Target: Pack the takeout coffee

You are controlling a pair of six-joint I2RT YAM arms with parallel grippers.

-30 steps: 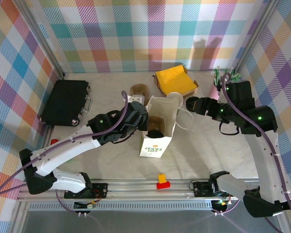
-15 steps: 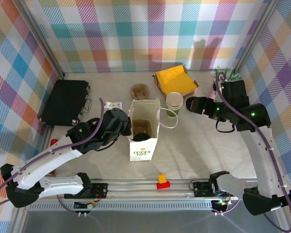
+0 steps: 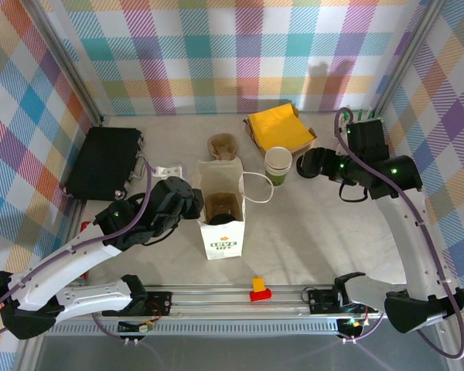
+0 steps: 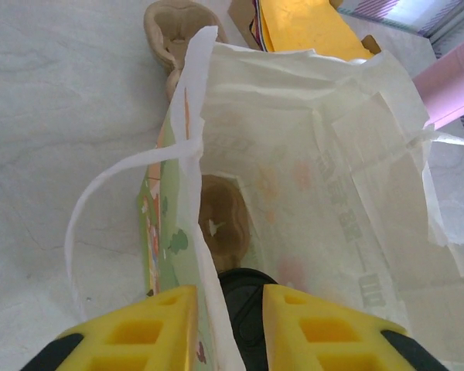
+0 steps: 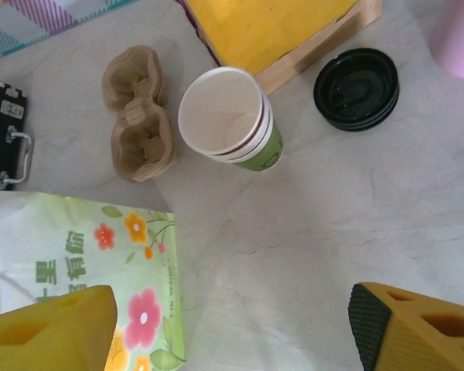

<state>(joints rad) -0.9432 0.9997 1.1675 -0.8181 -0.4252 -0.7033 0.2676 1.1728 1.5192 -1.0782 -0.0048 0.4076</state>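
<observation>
- Plaid walls ringed a pale tabletop. The takeout coffee (image 3: 278, 164) stood upright, mouth up, right of centre, outside the white bag (image 3: 220, 232).
- Your right gripper (image 3: 305, 165) sat just right of it, the nearer one, jaws wide and empty.
- Your left gripper (image 4: 229, 309) straddled the bag's rim, jaws parted.
- The bag's print read "LOVE"; the rest was too small.
</observation>
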